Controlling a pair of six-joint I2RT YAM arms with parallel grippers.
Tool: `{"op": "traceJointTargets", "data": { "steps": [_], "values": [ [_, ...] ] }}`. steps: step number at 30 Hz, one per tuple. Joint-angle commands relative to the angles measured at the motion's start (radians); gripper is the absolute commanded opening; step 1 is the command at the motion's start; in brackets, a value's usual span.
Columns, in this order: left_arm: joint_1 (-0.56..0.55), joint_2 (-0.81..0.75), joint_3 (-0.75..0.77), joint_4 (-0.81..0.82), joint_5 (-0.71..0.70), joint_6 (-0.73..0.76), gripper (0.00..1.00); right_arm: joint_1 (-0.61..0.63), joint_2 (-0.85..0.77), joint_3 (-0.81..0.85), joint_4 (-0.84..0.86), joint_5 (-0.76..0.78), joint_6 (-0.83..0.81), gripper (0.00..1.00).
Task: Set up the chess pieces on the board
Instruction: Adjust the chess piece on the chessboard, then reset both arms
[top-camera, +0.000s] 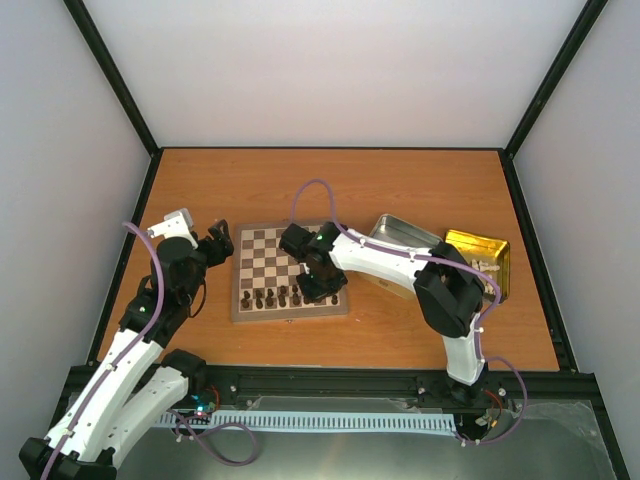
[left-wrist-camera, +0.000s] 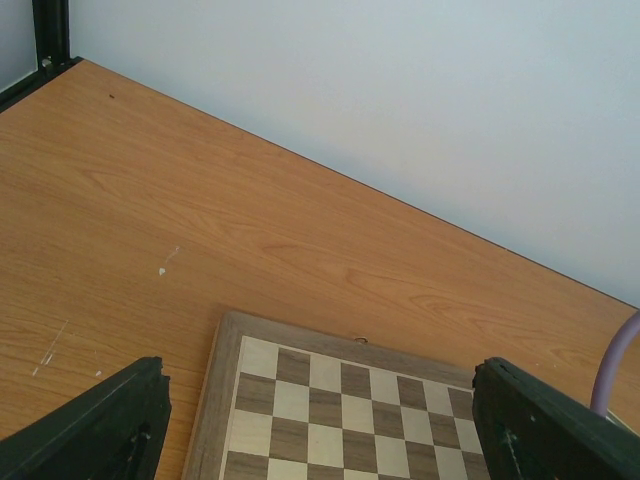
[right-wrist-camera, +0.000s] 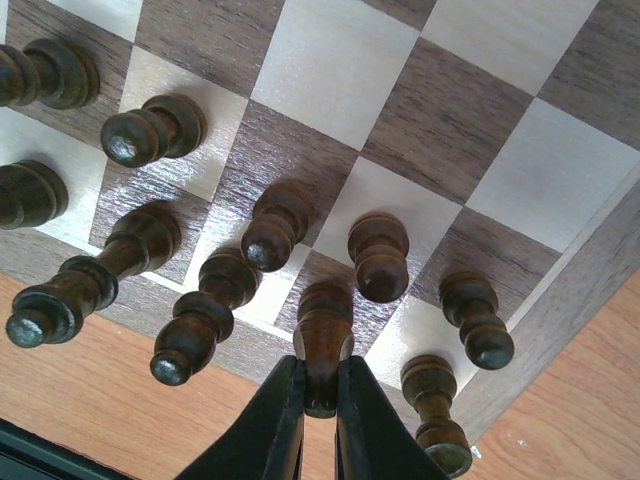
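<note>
A dark brown chessman, turned and glossy, stands in the chessboard's near-edge row, its head pinched by the right gripper, the left gripper spread wide at the board's left edge; only the top view shows 2 tins, the silver tin and the gold tin, to the right.

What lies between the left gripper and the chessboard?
Only a narrow strip of bare wooden tabletop separates the open black left gripper from the square checkered wooden chessboard; the top external view shows it.
</note>
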Motion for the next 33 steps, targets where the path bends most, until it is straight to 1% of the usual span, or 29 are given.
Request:
{"op": "traceJointTargets", "data": {
  "steps": [1, 14, 16, 18, 20, 22, 24, 25, 28, 31, 33],
  "values": [
    [0.0, 0.002, 0.04, -0.007, -0.006, 0.016, 0.84, 0.012, -0.023, -0.019, -0.006, 0.02, 0.007, 0.09],
    [-0.001, 0.01, 0.039, -0.007, 0.013, 0.005, 0.84, 0.012, -0.041, -0.037, -0.01, 0.022, 0.002, 0.1],
    [0.0, 0.012, 0.04, -0.008, 0.015, 0.003, 0.84, 0.012, -0.043, -0.033, 0.0, 0.021, 0.004, 0.14],
    [0.0, 0.012, 0.044, -0.009, 0.017, 0.0, 0.84, 0.011, -0.047, -0.024, 0.011, 0.016, 0.009, 0.23],
    [0.0, 0.014, 0.051, -0.012, 0.022, 0.005, 0.9, 0.012, -0.063, -0.007, 0.017, 0.019, 0.025, 0.29],
    [0.0, 0.015, 0.065, -0.018, 0.045, 0.026, 0.93, 0.012, -0.099, -0.001, 0.041, 0.034, 0.042, 0.38],
    [0.0, 0.015, 0.084, -0.028, 0.074, 0.042, 0.97, 0.008, -0.142, 0.003, 0.061, 0.067, 0.062, 0.43],
    [0.0, 0.015, 0.094, -0.032, 0.095, 0.055, 0.99, 0.006, -0.166, 0.002, 0.071, 0.084, 0.069, 0.45],
    [-0.001, 0.012, 0.132, -0.041, 0.173, 0.119, 1.0, 0.001, -0.264, -0.032, 0.109, 0.175, 0.086, 0.49],
    [0.0, 0.006, 0.181, -0.055, 0.261, 0.214, 1.0, -0.017, -0.379, -0.098, 0.149, 0.293, 0.087, 0.49],
    [0.0, -0.004, 0.214, -0.077, 0.281, 0.255, 1.0, -0.038, -0.472, -0.148, 0.156, 0.386, 0.084, 0.52]
  ]
}}
